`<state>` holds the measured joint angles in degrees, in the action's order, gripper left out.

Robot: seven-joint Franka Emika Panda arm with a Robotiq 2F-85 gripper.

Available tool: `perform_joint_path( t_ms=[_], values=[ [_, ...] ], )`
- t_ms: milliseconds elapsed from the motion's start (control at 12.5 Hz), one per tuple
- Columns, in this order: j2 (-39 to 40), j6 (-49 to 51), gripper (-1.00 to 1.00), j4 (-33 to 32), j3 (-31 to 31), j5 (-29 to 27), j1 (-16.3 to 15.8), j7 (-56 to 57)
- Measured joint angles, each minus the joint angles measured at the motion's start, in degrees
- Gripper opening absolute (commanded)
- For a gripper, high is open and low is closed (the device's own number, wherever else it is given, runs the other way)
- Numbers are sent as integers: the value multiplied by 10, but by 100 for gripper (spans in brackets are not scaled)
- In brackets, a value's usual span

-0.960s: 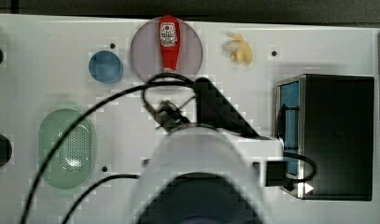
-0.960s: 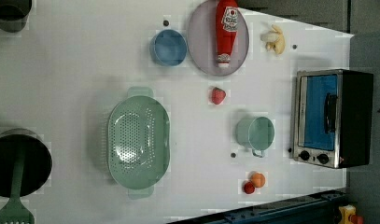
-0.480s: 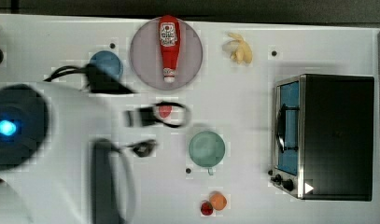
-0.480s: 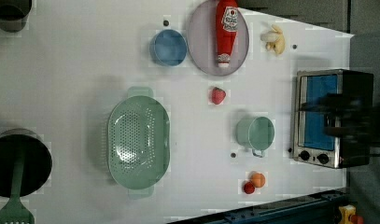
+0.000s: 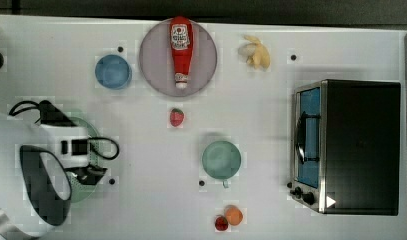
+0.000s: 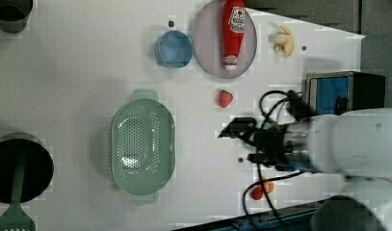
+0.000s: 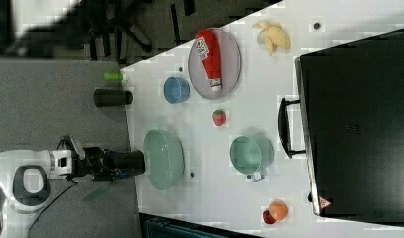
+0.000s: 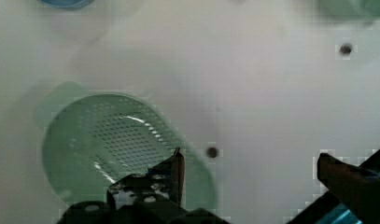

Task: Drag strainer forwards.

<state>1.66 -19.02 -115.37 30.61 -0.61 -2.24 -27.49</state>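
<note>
Approach stage only — tool [image 8: 248, 163], jaws apart, hangs above the ungrasped strainer [image 6: 143, 144]; the drag remains.

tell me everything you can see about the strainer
The strainer is a pale mint-green oblong colander, plastic by its look, with rounded ends, a small tab handle at each end and many fine holes. It sits upright and empty on the white table, apart from the other items. In the wrist view nothing grips it.
</note>
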Motion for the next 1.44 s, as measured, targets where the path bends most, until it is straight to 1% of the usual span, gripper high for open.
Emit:
perform_joint_path(
  t_ms=[160, 320, 480, 640, 800, 1040, 1440],
  values=[
    [33, -41, 100, 0, 33, 28, -1, -104],
    [70, -85, 100, -2, 50, 70, -11, -205],
    [120, -122, 100, -2, 47, 95, -27, -296],
    [183, -176, 100, -2, 39, 104, -39, -371],
    [233, -208, 100, -7, 21, 137, -47, -446],
    [289, -230, 100, 2, -10, 141, -61, -510],
    [342, -238, 100, 60, -54, 145, -119, -539]
  ],
)
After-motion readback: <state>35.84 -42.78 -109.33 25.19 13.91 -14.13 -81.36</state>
